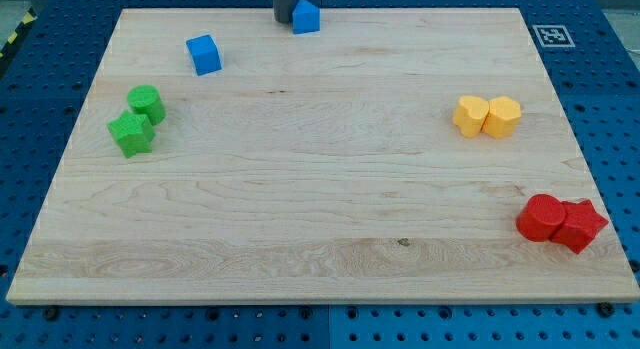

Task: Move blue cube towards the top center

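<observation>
Left edge: two green blocks (138, 120) sitting touching. Top-left: blue cube (204, 54) lying alone. Top edge, centre: my tip (284, 19) standing just beside a second blue block (306, 16); no fingers, nothing grasped. Right edge: yellow pair (487, 117) touching. Bottom-right corner: red pair (562, 221) touching.

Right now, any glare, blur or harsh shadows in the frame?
Camera view: even, soft light, no glare on the board; blocks cast only faint shadows; focus is sharp to the red pair; board edges converge toward the view's top; my tip is dark, cropped above, just left of a blue block.
</observation>
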